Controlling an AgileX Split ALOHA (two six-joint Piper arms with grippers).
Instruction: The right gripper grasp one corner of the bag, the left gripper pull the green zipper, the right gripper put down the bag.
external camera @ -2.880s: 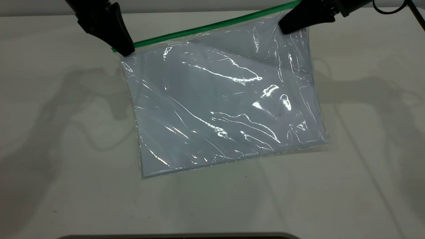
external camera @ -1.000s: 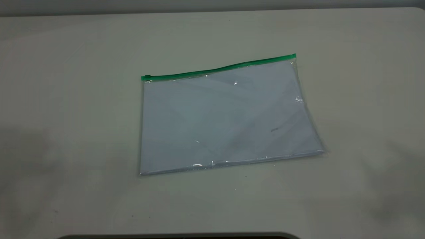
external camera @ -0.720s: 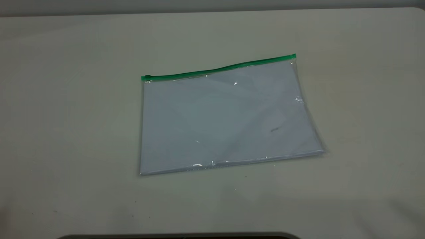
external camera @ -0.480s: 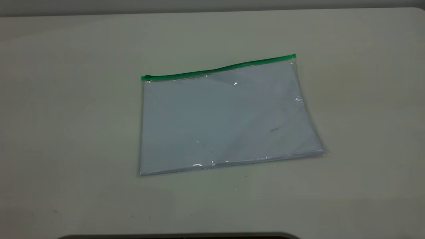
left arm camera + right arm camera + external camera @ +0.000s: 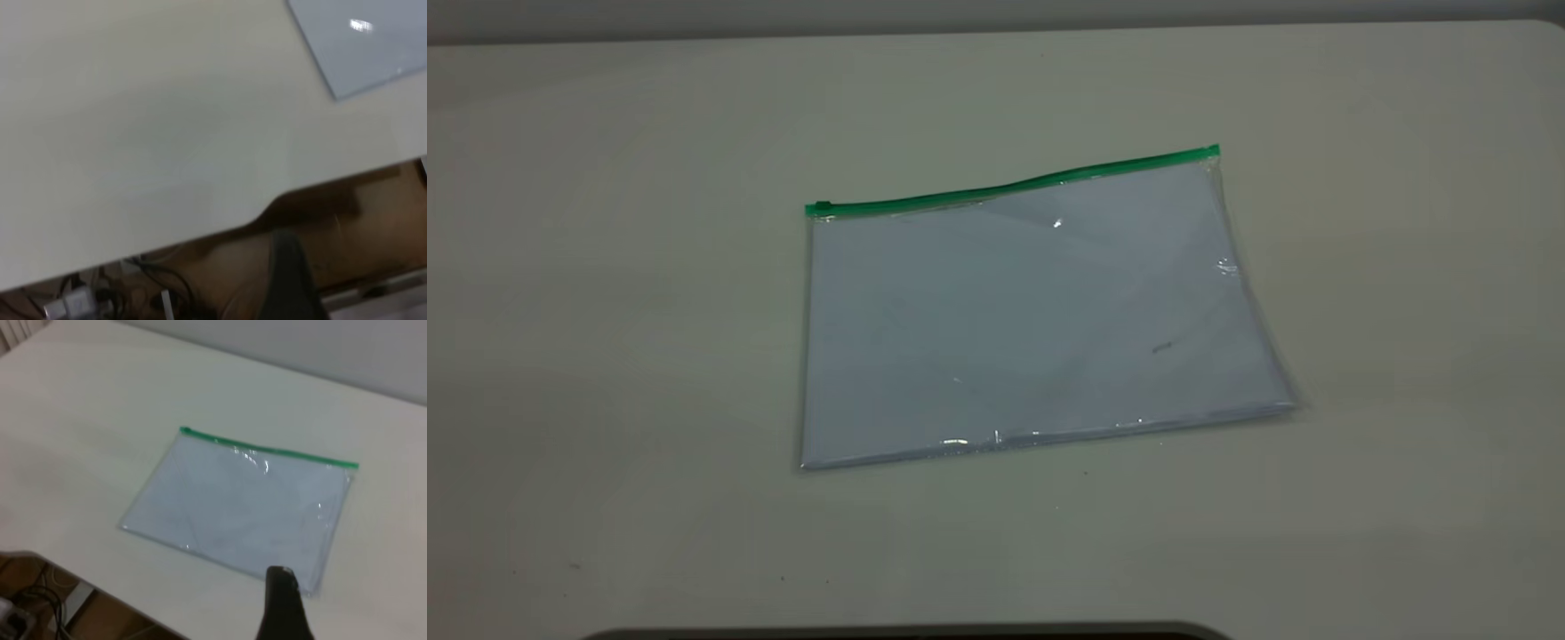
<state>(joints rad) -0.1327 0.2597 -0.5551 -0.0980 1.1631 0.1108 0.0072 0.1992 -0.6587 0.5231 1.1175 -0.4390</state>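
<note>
The bag (image 5: 1032, 320) lies flat on the table, pale bluish-white. Nothing holds it. The green zipper (image 5: 1014, 185) runs along its far long edge, with the slider tab (image 5: 823, 208) at the left end. Neither gripper shows in the exterior view. In the right wrist view the bag (image 5: 240, 507) and zipper (image 5: 267, 450) lie well below; the right gripper (image 5: 280, 573) shows as a single dark wedge, empty, high above the bag. In the left wrist view the left gripper (image 5: 283, 237) is a single dark wedge beyond the table edge; one bag corner (image 5: 360, 40) shows far off.
The pale table (image 5: 605, 356) lies bare around the bag. A dark rounded cutout shows in the front edge. In the left wrist view, cables (image 5: 153, 293) and a brown floor show below the table's edge.
2.9 s ago both grippers held the bag's green edge, lifted and crinkled. For the last second the bag lies flat and still, and the arms' shadows have faded off the table.
</note>
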